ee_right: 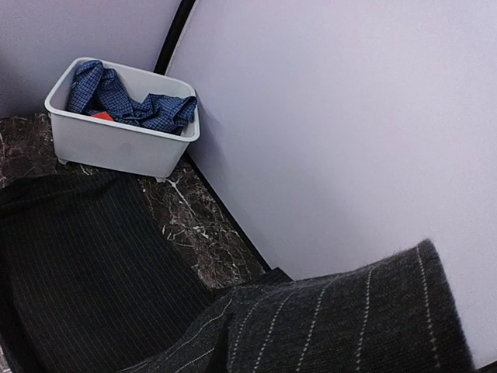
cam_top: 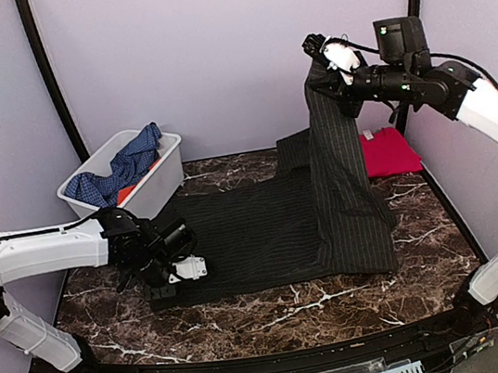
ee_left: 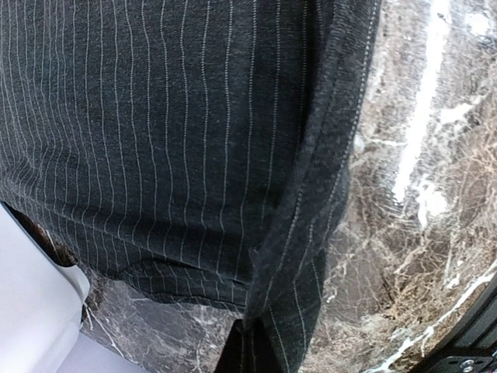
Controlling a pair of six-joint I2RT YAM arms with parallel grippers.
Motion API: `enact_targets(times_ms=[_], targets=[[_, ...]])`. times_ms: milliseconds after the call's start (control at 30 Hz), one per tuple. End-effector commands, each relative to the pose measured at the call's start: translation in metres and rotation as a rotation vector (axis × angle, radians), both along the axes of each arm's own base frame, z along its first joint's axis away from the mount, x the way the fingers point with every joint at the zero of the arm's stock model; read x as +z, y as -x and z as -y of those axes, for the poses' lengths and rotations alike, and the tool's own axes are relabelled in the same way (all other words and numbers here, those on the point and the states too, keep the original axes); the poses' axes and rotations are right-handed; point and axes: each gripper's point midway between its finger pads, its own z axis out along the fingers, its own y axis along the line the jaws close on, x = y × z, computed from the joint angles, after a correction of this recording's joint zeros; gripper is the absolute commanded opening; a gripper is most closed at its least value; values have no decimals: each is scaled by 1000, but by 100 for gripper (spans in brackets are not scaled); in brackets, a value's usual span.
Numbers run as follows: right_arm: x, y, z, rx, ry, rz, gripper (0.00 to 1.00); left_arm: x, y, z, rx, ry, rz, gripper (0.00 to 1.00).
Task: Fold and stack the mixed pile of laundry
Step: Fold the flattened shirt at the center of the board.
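While the fold is only half made, stage: early, nothing stacked yet
White bin point(cam_top: 152, 196): blue checked garment point(cam_top: 128, 162) and orange piece point(cam_top: 125, 195) lie crumpled inside, not yet folded
Left gripper point(cam_top: 163, 290): clenched low at the left hem of the pinstriped shirt point(cam_top: 256, 232), seemingly pinching it (fingertips seen at the bottom of its own view)
Pinstriped shirt: body spread on the marble table point(cam_top: 250, 318), right side raised
Right gripper point(cam_top: 314, 45): clamped on that raised edge, high up
Red cloth point(cam_top: 390, 152): flat at far right, looks folded
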Motion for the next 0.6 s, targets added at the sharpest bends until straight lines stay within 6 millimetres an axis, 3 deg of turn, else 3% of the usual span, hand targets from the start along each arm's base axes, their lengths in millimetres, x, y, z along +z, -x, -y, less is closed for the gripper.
enact_targets(times_ms=[0,300,567], targets=[[33,-28,-4,54,-81,87,0,2,-20,1,-20,-8,30,0],[18,-87,-33,137,-84,62,0,-13,-45,-6,31,-60,54,0],[-24,-121,-61,194,-73,-28,0,-42,-65,-15,89,-142,61,2]])
